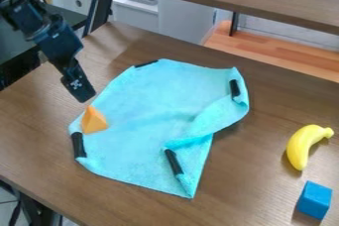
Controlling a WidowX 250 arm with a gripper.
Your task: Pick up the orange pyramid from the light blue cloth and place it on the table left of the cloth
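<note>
One yellow banana, blue block, both beside turquoise cloth, orange wedge on it, tool nearby; opening, grip unclear

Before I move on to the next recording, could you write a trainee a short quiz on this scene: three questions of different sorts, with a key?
1. True or false: the yellow banana lies on the turquoise cloth.
2. Which of these is nearest the gripper?
A) the blue block
B) the orange wedge
C) the yellow banana
3. Fill in the colour: the strips at the cloth's edges are ____.

Key: 1 false; 2 B; 3 black.
</note>
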